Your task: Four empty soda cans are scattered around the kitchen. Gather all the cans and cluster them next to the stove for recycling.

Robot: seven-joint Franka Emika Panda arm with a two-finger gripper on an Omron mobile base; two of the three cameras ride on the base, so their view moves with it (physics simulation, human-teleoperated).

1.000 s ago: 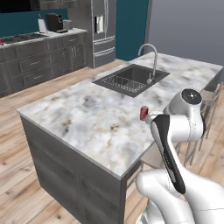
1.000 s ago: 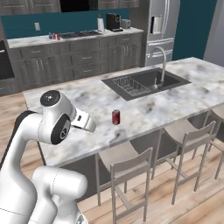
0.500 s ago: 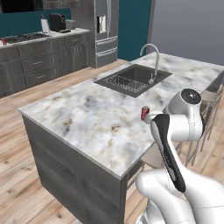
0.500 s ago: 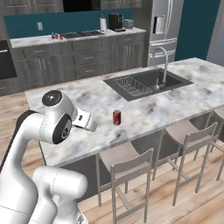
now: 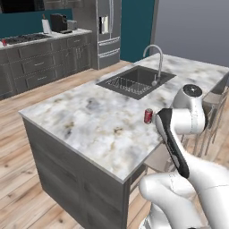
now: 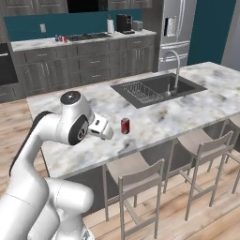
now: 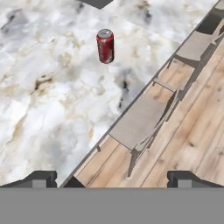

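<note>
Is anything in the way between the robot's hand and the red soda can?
No. The red soda can stands upright, alone on the marble island. Only bare countertop lies between it and the open hand, which hangs over the island's edge.

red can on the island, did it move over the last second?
No. The red can stands upright on the island counter, in the same spot relative to the sink as before. The whole picture shifts slightly because the base is driving, not the can.

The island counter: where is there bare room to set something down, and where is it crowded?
Most of the marble island is bare: the wide stretch between the sink and the near corner holds one upright red soda can. The far counter by the stove looks busier.
</note>
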